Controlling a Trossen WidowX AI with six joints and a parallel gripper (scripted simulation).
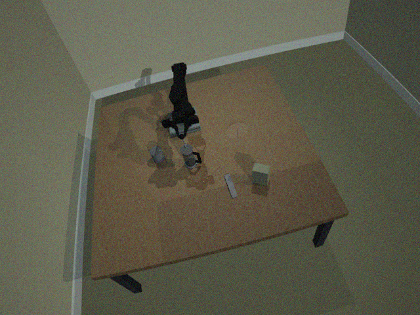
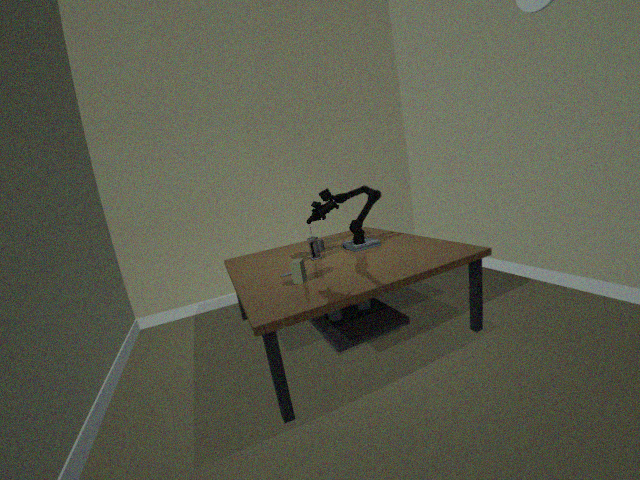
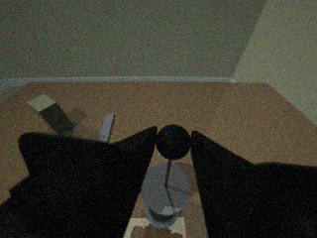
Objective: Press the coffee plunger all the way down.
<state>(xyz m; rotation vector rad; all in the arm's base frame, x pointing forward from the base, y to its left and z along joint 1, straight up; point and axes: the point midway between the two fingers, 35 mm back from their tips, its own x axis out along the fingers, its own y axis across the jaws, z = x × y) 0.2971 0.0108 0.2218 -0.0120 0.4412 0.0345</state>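
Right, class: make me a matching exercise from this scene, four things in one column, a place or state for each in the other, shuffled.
Things:
1. plunger knob
2. end effector
3. pale box
4. grey bar

States:
A. lying flat on the table
B. shut on the knob
C. raised above the press lid
D. standing beside the grey bar

Pairs: 1-C, 2-B, 3-D, 4-A

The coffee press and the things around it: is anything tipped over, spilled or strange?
Nothing stands out. The coffee press stands upright, its rod straight, with the gripper shut on the plunger knob. No spill shows on the table.
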